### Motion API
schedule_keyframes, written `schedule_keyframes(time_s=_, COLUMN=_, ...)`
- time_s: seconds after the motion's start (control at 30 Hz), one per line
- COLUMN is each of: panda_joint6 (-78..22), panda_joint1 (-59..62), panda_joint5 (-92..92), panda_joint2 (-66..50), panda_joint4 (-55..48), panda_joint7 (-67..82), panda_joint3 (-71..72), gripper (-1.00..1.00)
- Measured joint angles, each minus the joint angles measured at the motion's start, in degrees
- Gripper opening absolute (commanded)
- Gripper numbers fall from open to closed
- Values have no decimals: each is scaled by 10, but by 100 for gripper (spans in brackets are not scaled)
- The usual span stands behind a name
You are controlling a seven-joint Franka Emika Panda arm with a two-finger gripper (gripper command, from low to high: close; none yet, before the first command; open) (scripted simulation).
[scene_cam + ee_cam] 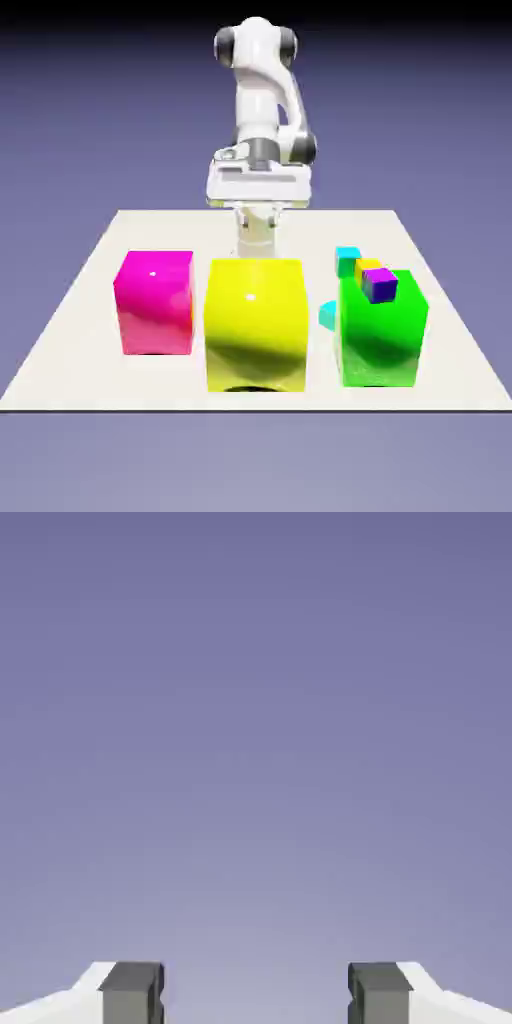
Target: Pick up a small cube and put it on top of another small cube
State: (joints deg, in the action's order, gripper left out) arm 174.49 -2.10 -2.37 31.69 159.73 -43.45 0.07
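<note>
Tool (pixel 256 997) was spread, empty; tiny cyan cube (pixel 346 261) sat at green block's (pixel 378 345) 11 o'clock, purple cube (pixel 380 286) at 12; crowding risked a descending finger bumping purple cube away

Big yellow block (pixel 256 325), glossy; tabletop (pixel 70 375), matt, smooth-looking

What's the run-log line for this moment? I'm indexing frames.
hand: open, nothing between fingertips | purple cube: appears over green block | stacking grasp: not made
</note>
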Motion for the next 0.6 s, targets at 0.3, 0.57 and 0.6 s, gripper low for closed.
schedule_keyframes(time_s=0.3, panda_joint6=-38, panda_joint1=18, panda_joint5=-131, panda_joint2=1, panda_joint4=-18, panda_joint7=-173, panda_joint3=187, gripper=0)
schedule_keyframes(time_s=0.57, panda_joint6=-71, panda_joint1=34, panda_joint5=-247, panda_joint2=1, panda_joint4=-35, panda_joint7=-327, panda_joint3=353, gripper=0)
schedule_keyframes(time_s=0.6, panda_joint6=-75, panda_joint1=36, panda_joint5=-262, panda_joint2=1, panda_joint4=-37, panda_joint7=-346, panda_joint3=374, gripper=0)
